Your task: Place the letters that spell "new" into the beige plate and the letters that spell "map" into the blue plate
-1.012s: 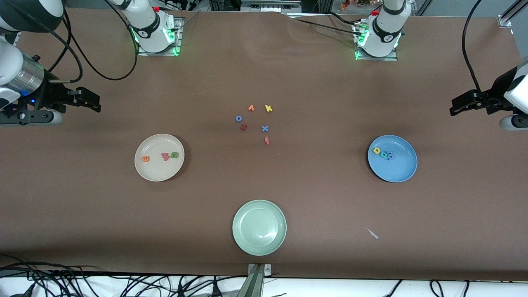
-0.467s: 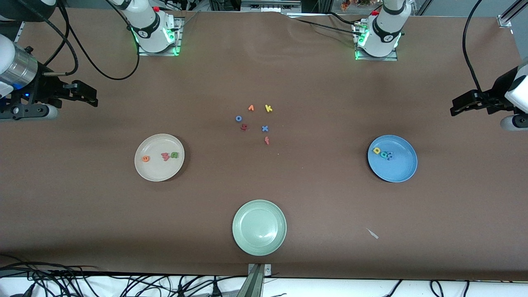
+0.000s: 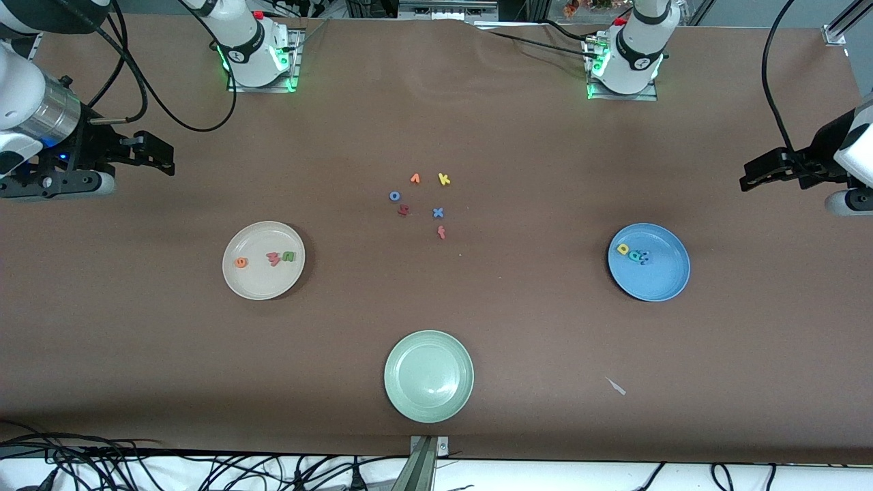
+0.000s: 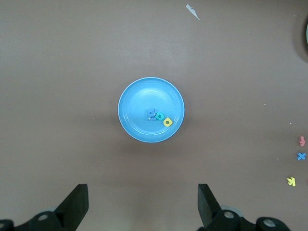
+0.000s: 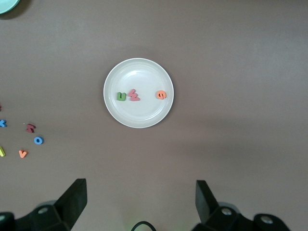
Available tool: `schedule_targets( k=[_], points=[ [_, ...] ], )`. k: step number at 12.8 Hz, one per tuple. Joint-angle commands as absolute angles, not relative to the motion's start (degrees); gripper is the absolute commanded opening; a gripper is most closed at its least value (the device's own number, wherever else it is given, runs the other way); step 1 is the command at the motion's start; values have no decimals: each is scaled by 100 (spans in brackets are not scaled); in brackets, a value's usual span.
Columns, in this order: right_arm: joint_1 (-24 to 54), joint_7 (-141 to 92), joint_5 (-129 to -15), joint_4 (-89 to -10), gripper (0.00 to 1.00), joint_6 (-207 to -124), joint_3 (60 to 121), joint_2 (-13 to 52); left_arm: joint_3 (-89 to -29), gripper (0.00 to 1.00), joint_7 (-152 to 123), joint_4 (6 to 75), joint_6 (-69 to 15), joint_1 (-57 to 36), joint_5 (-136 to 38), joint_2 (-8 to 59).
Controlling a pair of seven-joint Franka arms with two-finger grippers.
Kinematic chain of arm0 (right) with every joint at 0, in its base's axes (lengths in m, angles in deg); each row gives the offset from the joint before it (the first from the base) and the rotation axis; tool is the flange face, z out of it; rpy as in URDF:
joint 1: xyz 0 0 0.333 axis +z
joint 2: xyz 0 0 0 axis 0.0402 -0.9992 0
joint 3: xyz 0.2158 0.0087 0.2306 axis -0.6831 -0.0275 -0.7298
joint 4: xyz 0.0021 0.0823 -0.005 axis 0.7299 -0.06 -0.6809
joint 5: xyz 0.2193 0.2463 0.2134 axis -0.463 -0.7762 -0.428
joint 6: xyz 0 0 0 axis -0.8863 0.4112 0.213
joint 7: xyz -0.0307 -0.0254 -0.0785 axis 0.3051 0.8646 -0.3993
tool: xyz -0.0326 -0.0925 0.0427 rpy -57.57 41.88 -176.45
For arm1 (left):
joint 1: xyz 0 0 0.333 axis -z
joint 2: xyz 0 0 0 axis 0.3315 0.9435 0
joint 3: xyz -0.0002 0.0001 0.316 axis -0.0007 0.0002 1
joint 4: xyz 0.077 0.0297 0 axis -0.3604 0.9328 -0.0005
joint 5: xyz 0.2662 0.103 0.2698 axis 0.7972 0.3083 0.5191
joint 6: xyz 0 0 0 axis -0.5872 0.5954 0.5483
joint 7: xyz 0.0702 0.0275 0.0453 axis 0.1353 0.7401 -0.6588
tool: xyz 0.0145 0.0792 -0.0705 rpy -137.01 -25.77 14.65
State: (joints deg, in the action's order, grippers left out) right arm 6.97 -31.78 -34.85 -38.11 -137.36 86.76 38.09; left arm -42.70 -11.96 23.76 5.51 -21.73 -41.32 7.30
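The beige plate [image 3: 259, 283] holds the green n [image 3: 290, 257], the red-pink w [image 3: 274, 258] and the orange e [image 3: 241, 262]. In the blue plate [image 3: 658, 283] the yellow a [image 3: 623, 249], teal p [image 3: 634, 256] and periwinkle m [image 3: 643, 258] lie bunched together. My right gripper [image 3: 160, 155] hangs open and empty over bare table at its arm's end; its wrist view looks down on the beige plate [image 5: 139, 72]. At the left arm's end my left gripper [image 3: 750, 176] is also open and empty, and its wrist view shows the blue plate [image 4: 144, 96].
A pale green plate [image 3: 428, 376] sits near the front edge. Loose letters lie mid-table: orange v [image 3: 415, 179], yellow k [image 3: 443, 179], blue o [image 3: 394, 196], blue x [image 3: 438, 213] and two darker red ones [image 3: 403, 210]. A white scrap [image 3: 616, 386] lies beside the green plate.
The right arm has shifted a little, its gripper ending slightly higher in the front view and toward the table's middle. The left arm and all letters have stayed put.
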Motion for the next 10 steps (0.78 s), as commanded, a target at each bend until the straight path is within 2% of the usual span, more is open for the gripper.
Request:
schedule_targets(
  k=[1, 10],
  points=[
    [693, -3098, -3534, -3588, 100, -13615, 8690, 3706, -4250, 100, -1239, 2368, 590, -2121, -4258, 725],
    [693, -3089, -3525, -3579, 100, -13606, 8690, 3706, -4321, 100, -1493, 2368, 564, -1989, -4213, 804]
  ],
)
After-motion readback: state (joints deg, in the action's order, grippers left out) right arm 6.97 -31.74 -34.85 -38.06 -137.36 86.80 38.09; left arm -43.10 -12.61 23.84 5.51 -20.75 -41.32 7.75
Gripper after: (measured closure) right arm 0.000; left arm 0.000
